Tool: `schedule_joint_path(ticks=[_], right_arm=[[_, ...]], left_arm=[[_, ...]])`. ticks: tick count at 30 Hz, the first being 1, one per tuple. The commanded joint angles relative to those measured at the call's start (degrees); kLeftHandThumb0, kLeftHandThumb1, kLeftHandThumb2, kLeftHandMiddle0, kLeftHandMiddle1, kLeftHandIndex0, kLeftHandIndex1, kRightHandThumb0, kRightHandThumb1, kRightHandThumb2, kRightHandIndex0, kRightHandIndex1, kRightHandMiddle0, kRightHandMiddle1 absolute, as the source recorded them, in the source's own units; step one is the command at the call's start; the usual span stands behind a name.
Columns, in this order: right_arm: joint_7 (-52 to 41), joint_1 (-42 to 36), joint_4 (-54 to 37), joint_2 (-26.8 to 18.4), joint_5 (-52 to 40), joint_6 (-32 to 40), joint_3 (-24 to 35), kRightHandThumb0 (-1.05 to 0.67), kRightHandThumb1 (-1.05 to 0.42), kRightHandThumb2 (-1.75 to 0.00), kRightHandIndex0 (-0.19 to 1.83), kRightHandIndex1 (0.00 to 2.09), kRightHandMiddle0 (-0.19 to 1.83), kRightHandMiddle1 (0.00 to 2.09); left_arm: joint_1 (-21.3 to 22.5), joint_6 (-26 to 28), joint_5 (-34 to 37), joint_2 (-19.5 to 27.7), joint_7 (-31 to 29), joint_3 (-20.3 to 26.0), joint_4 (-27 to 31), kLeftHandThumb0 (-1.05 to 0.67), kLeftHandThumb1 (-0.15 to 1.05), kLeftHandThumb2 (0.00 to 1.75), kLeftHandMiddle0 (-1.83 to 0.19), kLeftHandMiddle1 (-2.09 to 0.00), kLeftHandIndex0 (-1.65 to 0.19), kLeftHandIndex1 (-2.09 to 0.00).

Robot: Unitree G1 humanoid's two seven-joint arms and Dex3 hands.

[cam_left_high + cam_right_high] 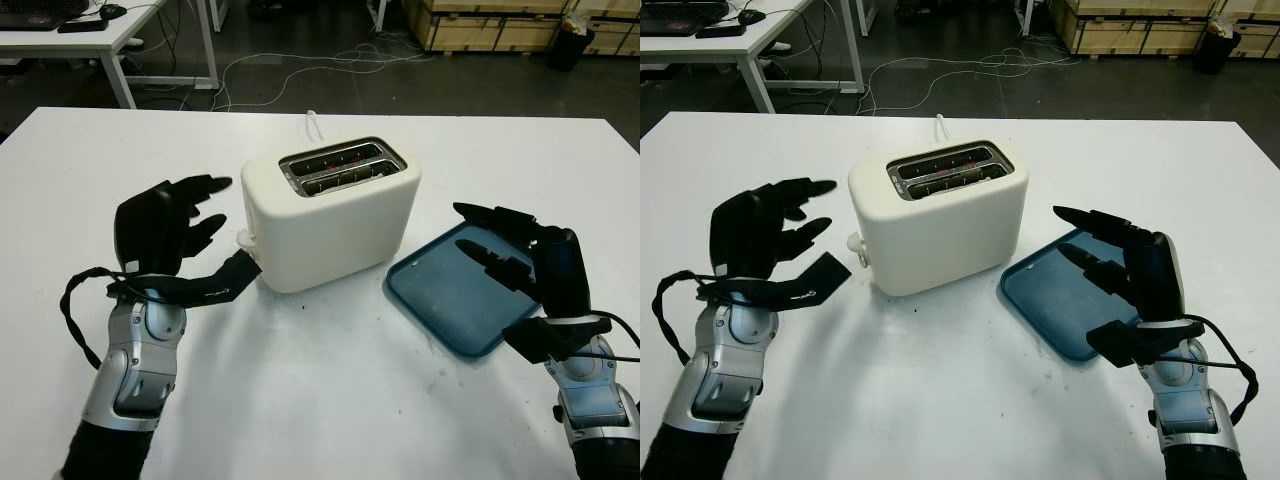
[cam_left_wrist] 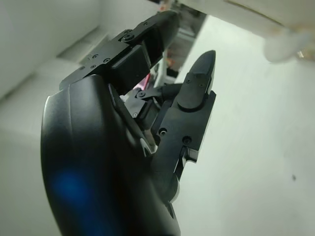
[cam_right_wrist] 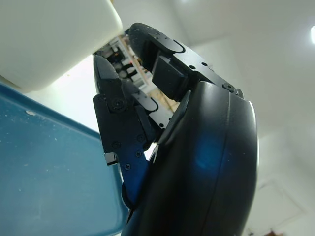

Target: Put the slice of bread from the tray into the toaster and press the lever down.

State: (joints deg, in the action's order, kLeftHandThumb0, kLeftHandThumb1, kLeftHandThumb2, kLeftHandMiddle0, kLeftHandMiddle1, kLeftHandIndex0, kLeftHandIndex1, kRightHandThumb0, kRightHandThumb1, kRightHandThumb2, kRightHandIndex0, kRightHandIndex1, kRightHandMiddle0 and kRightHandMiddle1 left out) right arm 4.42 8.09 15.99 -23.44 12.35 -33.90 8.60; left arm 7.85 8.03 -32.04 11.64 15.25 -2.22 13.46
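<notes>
A cream two-slot toaster (image 1: 330,215) stands mid-table, its slots (image 1: 340,165) dark inside; I cannot tell what they hold. Its white lever knob (image 1: 245,238) sits low on the left end. The blue tray (image 1: 450,295) lies just right of the toaster, its floor showing a few crumbs. My left hand (image 1: 215,205) is open beside the toaster's left end, fingers pointing at it and wrist camera mount near the knob without clear contact. My right hand (image 1: 480,235) is open above the tray's right side, holding nothing. The knob (image 2: 283,46) appears past the left fingers in the left wrist view.
A white cable (image 1: 315,125) runs off behind the toaster. The white table (image 1: 330,400) spreads wide in front and to both sides. Beyond its far edge are a desk (image 1: 90,40), floor cables and wooden crates (image 1: 500,25).
</notes>
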Motion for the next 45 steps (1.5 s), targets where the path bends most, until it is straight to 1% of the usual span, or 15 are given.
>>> schedule_joint_path(ticks=[1,2,4,8,12,14,17,21,23,25,28,32,37,40,45], right_arm=[[-3.97,3.90,2.87,0.75,-7.08,1.66,1.05,-0.24,-0.88,-0.01,0.99,0.00,0.88,0.00],[-6.11,5.15,3.95,0.83,-10.21,2.21,1.34,-0.23,-0.88,-0.01,0.98,0.00,0.86,0.00],[-11.11,7.50,3.96,0.86,-17.07,6.82,2.16,-0.26,-0.88,0.00,0.94,0.00,0.82,0.00],[-16.91,11.18,3.07,-1.44,-21.52,13.70,3.15,-0.35,-0.87,0.00,0.87,0.00,0.75,0.00],[-19.72,15.26,3.81,-4.98,-19.69,17.06,2.89,-0.44,-0.87,0.00,0.82,0.00,0.72,0.00],[-21.10,17.62,4.71,-6.77,-18.92,18.98,2.52,-0.45,-0.86,0.00,0.80,0.00,0.71,0.00],[-24.11,21.33,7.50,-9.50,-17.30,19.38,1.29,-0.45,-0.85,0.00,0.80,0.01,0.71,0.00],[-28.23,24.94,10.40,-12.68,-13.47,19.45,-1.70,-0.45,-0.84,0.00,0.74,0.00,0.65,0.00],[-29.67,26.48,11.12,-13.77,-11.30,19.80,-3.40,-0.48,-0.84,0.00,0.69,0.00,0.61,0.00],[-31.17,27.90,11.86,-14.21,-10.40,20.09,-4.38,-0.46,-0.83,0.00,0.66,0.00,0.60,0.00],[-31.92,29.20,12.09,-14.16,-9.33,21.81,-5.35,-0.42,-0.81,0.00,0.64,0.00,0.58,0.00],[-30.89,30.00,12.85,-13.09,-7.79,22.28,-6.29,-0.36,-0.81,0.00,0.63,0.01,0.57,0.00],[-28.98,30.19,14.14,-11.37,-6.24,20.77,-7.47,-0.43,-0.81,0.00,0.67,0.02,0.61,0.02],[-28.79,30.36,14.56,-11.11,-5.34,19.90,-8.20,-0.44,-0.82,0.00,0.69,0.03,0.62,0.02],[-27.46,30.63,14.20,-11.64,-3.07,19.48,-8.81,-0.47,-0.83,0.00,0.71,0.03,0.63,0.02]], left_arm=[[-0.39,-1.79,3.03,-1.35,0.54,1.92,1.85,-0.31,0.91,0.12,-0.53,-0.74,-0.74,0.00],[-0.32,-2.30,3.90,-1.57,0.43,2.49,2.24,-0.34,0.92,0.15,-0.52,-0.72,-0.72,0.00],[0.11,-2.49,5.90,-1.14,-1.10,3.83,3.15,-0.36,0.92,0.18,-0.51,-0.68,-0.69,0.00],[1.39,-0.68,6.46,1.70,-5.20,5.68,4.85,-0.41,0.92,0.15,-0.53,-0.65,-0.68,-0.01],[3.11,-0.30,5.74,6.72,-9.96,6.99,5.12,-0.47,0.92,0.11,-0.57,-0.64,-0.73,-0.03],[4.27,-0.89,5.96,9.75,-12.57,7.63,4.48,-0.51,0.92,0.08,-0.61,-0.64,-0.76,-0.04],[6.28,-1.77,5.96,14.78,-16.73,8.14,2.98,-0.56,0.87,0.03,-0.66,-0.64,-0.81,-0.07],[9.17,-0.89,5.21,20.59,-22.49,7.57,1.07,-0.64,0.83,0.00,-0.71,-0.61,-0.85,-0.08],[10.57,-0.94,4.73,22.73,-24.61,6.96,0.02,-0.66,0.80,0.00,-0.75,-0.54,-0.87,-0.07],[11.86,-0.37,4.47,24.17,-26.83,6.27,-0.17,-0.66,0.78,0.00,-0.79,-0.48,-0.88,-0.06],[13.57,-0.20,3.64,24.45,-27.98,5.11,0.14,-0.65,0.76,0.00,-0.84,-0.42,-0.90,-0.05],[14.87,-0.91,3.01,22.85,-26.61,3.90,-0.18,-0.65,0.76,0.01,-0.88,-0.40,-0.93,-0.05],[14.68,-0.34,3.29,19.36,-24.79,3.28,-0.02,-0.61,0.78,0.01,-0.89,-0.39,-0.92,-0.04],[14.39,-0.73,2.43,19.09,-24.10,3.02,-0.62,-0.62,0.81,0.02,-0.89,-0.39,-0.91,-0.04],[14.82,-0.33,1.72,19.46,-23.67,3.04,-1.42,-0.59,0.80,0.00,-0.87,-0.38,-0.92,-0.04]])
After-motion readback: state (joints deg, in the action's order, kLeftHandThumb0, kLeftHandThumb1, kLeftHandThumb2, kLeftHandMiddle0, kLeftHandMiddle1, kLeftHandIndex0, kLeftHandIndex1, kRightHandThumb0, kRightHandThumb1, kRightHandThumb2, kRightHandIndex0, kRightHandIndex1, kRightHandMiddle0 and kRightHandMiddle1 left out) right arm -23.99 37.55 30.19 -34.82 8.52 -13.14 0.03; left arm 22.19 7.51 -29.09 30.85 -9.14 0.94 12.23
